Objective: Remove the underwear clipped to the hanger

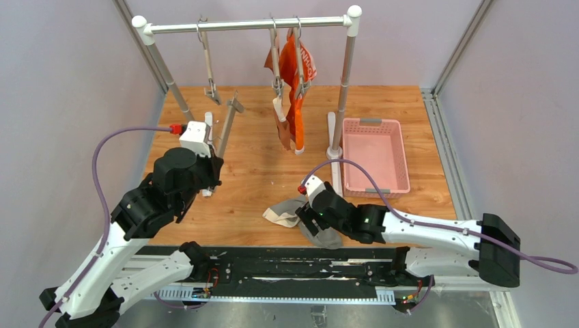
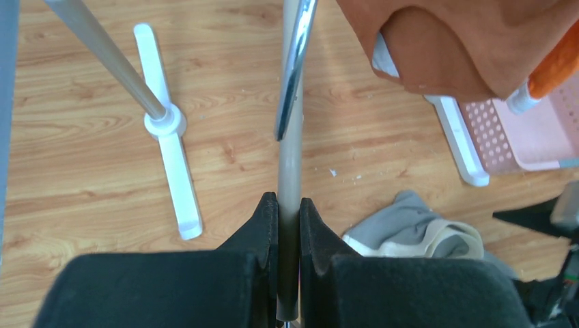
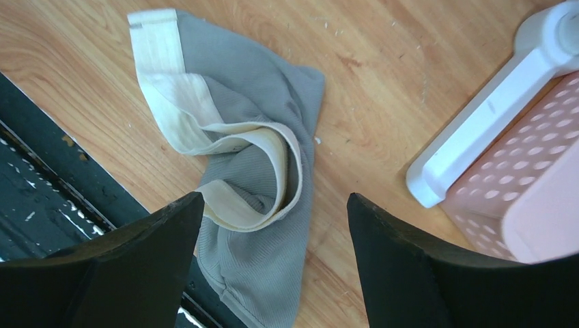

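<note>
so far 1 of 3 is off: the grey briefs [image 1: 281, 213] lie on the desk [image 1: 252, 171] under the released right claw [image 3: 273, 201]. the brown briefs [image 1: 283, 133] and orange briefs [image 1: 295, 113] hang clipped; the left claw [image 2: 287, 201] clenches a hanger bar [image 2: 290, 157].

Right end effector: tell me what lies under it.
Under the open right end effector lie the grey briefs, crumpled on the wooden table, one end at the black rail. Anything beneath the cloth is covered.
</note>
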You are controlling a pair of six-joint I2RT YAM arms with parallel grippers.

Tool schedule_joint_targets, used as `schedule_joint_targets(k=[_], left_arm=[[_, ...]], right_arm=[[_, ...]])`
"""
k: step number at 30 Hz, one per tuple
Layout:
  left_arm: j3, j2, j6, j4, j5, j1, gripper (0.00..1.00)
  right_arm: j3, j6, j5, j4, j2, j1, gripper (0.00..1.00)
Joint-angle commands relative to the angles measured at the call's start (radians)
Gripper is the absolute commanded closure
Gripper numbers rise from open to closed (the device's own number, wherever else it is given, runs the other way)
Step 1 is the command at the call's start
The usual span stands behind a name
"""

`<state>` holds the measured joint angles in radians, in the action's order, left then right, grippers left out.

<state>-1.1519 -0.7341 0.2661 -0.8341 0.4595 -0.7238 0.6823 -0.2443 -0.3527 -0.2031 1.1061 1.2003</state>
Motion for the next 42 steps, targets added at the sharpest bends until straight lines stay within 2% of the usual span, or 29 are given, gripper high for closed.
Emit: schedule_joint_targets(k=[1,6,12,14,17,18,23,27,30,33,37,42], left_arm=[[-0.017,-0.007,-0.008,0.151,0.085,-0.003,1.00],[-0.027,-0.024,-0.023,0.177,0.099,-0.003,1.00],[-0.050,-0.020,-0.034,0.136,0.131,-0.003,1.00],[-0.052,-0.012,-0.041,0.111,0.166,-0.002,1.00],[-0.050,0.002,-0.044,0.067,0.207,-0.003,1.00],[-0.049,0.004,-0.042,0.046,0.228,-0.003,1.00],[-0.063,0.008,-0.041,-0.030,0.343,-0.002,1.00],[-0.077,-0.018,-0.070,-0.028,0.388,0.001,1.00],[-0.077,-0.060,-0.098,-0.009,0.368,0.034,1.00],[-0.062,-0.097,-0.124,0.037,0.247,0.152,1.00],[-0.059,-0.122,-0.160,0.099,0.163,0.258,1.00],[-0.153,-0.186,-0.215,0.109,0.134,0.315,1.00]], right_arm=[[-0.026,-0.061,0.032,0.022,0.064,0.013,0.21],[-0.029,-0.106,0.022,-0.001,0.117,0.013,0.27],[0.012,-0.118,-0.020,-0.059,0.171,0.012,0.46],[0.031,-0.119,-0.030,-0.079,0.183,0.012,0.60],[0.050,-0.118,-0.036,-0.109,0.179,0.012,0.95],[0.059,-0.120,-0.040,-0.124,0.169,0.012,0.99],[0.106,-0.118,-0.103,-0.200,0.037,0.012,0.99],[0.165,-0.095,-0.256,-0.296,-0.095,0.012,0.99],[0.249,-0.084,-0.383,-0.408,-0.179,0.012,0.99],[0.328,-0.066,-0.508,-0.483,-0.247,0.008,0.99],[0.392,-0.005,-0.646,-0.476,-0.296,-0.011,0.99],[0.424,0.174,-0.707,-0.299,-0.322,-0.086,0.99]])
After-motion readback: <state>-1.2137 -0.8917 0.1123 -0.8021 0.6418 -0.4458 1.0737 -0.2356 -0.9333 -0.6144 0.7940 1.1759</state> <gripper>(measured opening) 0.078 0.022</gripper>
